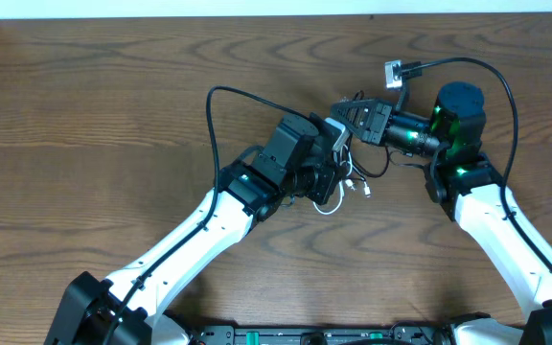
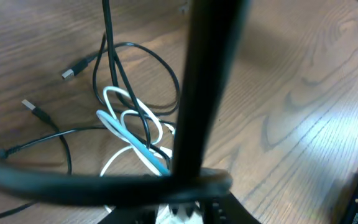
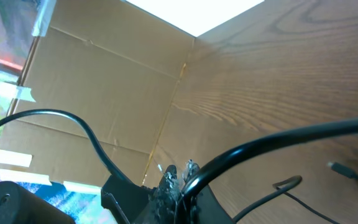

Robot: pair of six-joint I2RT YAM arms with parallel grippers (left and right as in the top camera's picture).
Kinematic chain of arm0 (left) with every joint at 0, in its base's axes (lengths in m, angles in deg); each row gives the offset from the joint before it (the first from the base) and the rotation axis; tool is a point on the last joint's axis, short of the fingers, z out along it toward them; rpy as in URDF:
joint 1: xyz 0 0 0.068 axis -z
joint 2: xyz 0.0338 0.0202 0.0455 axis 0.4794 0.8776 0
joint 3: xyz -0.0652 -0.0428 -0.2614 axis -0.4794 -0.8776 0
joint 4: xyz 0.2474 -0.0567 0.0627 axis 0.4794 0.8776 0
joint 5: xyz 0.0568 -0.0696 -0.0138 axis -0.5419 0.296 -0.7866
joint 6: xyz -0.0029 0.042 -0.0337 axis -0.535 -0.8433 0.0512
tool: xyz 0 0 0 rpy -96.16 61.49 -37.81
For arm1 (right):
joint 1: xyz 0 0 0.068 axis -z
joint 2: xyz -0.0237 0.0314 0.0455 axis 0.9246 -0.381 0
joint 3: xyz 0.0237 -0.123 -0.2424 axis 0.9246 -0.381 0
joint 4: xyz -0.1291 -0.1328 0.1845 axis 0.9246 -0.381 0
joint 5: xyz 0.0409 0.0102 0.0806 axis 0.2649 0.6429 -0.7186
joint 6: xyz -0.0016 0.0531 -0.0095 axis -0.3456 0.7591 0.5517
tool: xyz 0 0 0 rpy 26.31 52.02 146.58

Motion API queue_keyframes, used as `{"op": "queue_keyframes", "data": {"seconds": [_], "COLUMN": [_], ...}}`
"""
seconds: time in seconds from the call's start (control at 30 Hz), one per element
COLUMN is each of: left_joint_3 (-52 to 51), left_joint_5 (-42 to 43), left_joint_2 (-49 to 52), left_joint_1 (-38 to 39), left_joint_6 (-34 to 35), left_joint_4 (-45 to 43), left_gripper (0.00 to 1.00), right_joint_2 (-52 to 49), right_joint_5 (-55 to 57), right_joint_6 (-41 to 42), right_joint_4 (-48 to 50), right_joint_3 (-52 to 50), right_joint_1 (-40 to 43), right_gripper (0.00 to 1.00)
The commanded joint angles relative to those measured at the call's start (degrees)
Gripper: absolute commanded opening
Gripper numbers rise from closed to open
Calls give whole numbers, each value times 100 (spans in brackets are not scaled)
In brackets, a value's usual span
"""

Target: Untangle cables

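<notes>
Left wrist view: thin white cord (image 2: pixel 124 118) and thin black cords (image 2: pixel 143 59) lay looped through each other just below the left gripper (image 1: pixel 337 151), jaw width unreadable. Right gripper (image 1: pixel 351 116) was pinched closed just beside them. Untangling looked mostly undone

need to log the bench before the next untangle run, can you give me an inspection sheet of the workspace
surface: brown wood-grain table, no damage seen
job's things: thin white cord looped among thin black cords with small plugs, tangled together
clutter: nothing seen
grippers: left gripper by the tangle, opening unclear; right gripper shut beside it, hold unclear
cables: thick black robot wire crosses the left wrist view
surroundings: brown cardboard panel past the table edge
</notes>
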Motion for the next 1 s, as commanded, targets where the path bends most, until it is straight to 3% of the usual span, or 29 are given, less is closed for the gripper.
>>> {"op": "queue_keyframes", "data": {"seconds": [0.0,0.37,0.53,0.97], "left_joint_3": [-4,-4,-4,-4], "left_joint_5": [-74,-306,-306,-299], "left_joint_2": [146,136,52,-17], "left_joint_1": [26,24,9,9], "left_joint_6": [52,50,48,52], "left_joint_4": [-35,-61,-55,7], "left_gripper": [25,24,11,8], "right_joint_2": [136,133,133,133], "right_joint_5": [-592,-496,-225,146], "right_joint_6": [275,463,457,461], "right_joint_4": [264,634,573,1191], "right_joint_3": [129,129,129,129], "right_joint_1": [-254,-249,-225,-81], "right_gripper": [1,1,1,1]}}
